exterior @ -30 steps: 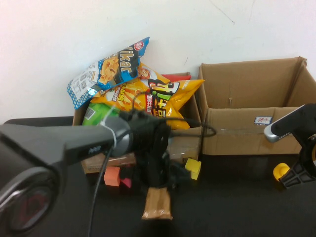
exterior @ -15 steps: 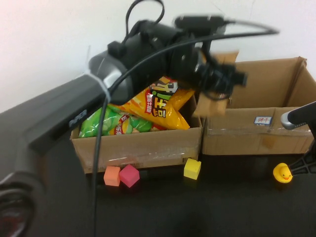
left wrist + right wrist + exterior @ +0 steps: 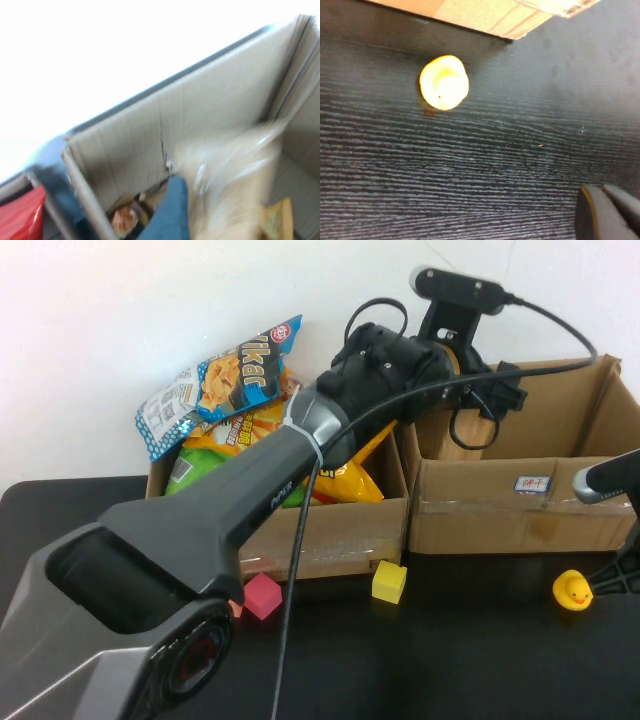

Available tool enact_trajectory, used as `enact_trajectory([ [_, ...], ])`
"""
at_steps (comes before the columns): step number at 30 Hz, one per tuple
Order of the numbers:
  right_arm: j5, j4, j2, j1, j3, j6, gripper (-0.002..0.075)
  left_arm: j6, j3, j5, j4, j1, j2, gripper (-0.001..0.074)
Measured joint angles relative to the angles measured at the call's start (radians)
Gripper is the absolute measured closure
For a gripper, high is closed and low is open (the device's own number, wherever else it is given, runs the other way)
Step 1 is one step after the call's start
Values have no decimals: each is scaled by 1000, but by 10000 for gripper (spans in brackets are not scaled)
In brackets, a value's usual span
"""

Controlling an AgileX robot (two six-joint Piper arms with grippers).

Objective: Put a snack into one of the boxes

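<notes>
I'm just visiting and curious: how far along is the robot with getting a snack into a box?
Nearly done. The left gripper is above the wider box, and a tan packet shows inside its walls; it has been let go. Remaining: pulling the arm out. The right gripper sits shut by the yellow duck.

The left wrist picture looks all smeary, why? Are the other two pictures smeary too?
Left wrist view: the pale snack inside the box is streaked by motion blur, and the upper part is washed out white. High view: fairly sharp, left gripper over the wider box. Right wrist view: sharp on the duck, right gripper shut beside it.
</notes>
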Motion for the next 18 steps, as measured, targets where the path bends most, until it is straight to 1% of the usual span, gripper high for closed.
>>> enact_trajectory([
  [2, -3, 7, 0, 0, 0, -14, 725, 8, -12, 30, 15, 0, 8, 75],
  [3, -4, 17, -2, 0, 0, -28, 725, 14, -25, 54, 31, 0, 7, 87],
  [4, -9, 28, -4, 0, 0, -49, 725, 20, -39, 84, 54, -1, 7, 118],
  [6, -16, 59, -12, 0, 0, -101, 725, 22, -80, 164, 102, -1, 5, 212],
  [10, -25, 170, -53, 0, 0, -247, 725, 22, -185, 384, 167, -1, -18, 503],
  [12, -29, 249, -83, 0, 0, -337, 726, 28, -236, 473, 179, -1, -43, 615],
  [13, -33, 293, -100, 0, 0, -389, 726, 34, -258, 511, 184, -1, -61, 657],
  [15, -35, 374, -130, 0, 0, -484, 726, 56, -286, 556, 188, -1, -103, 699],
  [18, -29, 496, -167, 0, -6, -596, 726, 104, -297, 601, 196, -4, -190, 725],
])
